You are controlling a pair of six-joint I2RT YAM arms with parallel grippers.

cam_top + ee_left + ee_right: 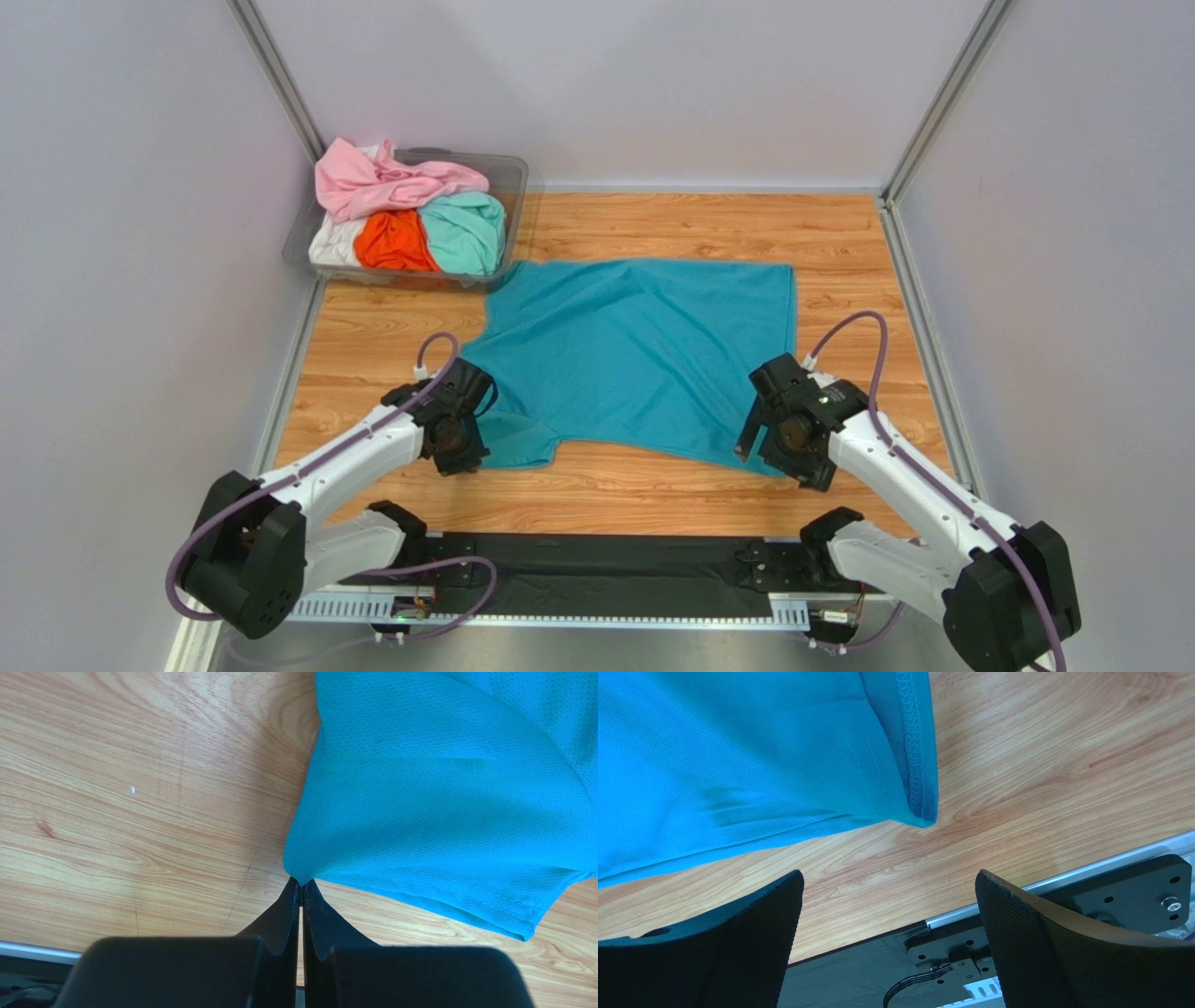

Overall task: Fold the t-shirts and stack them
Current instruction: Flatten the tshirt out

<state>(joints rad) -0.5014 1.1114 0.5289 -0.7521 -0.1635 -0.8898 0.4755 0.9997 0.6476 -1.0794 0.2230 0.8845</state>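
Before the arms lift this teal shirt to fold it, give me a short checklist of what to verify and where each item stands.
1. Left gripper pinching the deep teal-blue mesh t-shirt: ok, shut on its edge.
2. Right gripper holding the shirt: not ok. It is open, with the hem corner ahead of its fingers, not between them.
3. Shirt spread flat on the wooden table: ok.
4. Shirt clear of the clear plastic tub: cannot tell, its far corner reaches the tub's wall.
5. Pink, orange and mint t-shirts out of the way: ok, bunched in the tub.
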